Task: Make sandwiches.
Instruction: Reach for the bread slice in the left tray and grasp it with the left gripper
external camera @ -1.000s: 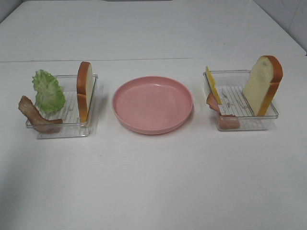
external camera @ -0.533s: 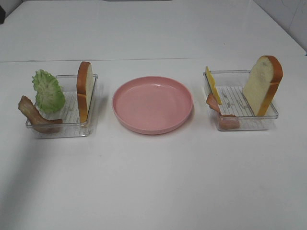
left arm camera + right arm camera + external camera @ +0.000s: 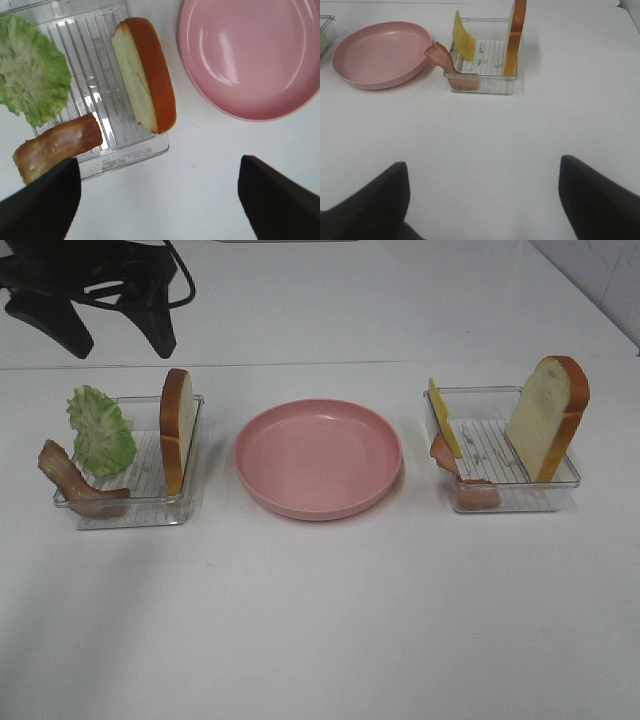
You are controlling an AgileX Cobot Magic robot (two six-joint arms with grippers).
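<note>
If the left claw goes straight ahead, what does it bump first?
Probably the bread slice standing in the clear tray. Depth is unclear, so the left claw might clip the tray.

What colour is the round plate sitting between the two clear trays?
The plate is plain pink, with no pattern; the high exterior view shows it best.

White table point(image 3: 320, 620), matte and plain, fills nearly the whole high view. A thin straight seam point(image 3: 400, 363) runs side to side across it. The far section point(image 3: 400, 300) beyond the seam carries a faint sheen. Past the table's far right corner, a pale grey tiled surface point(image 3: 618, 270) with faint joint lines; wall or floor, cannot tell. Light even and soft, from above. Shadows weak, edges blurred.
</note>
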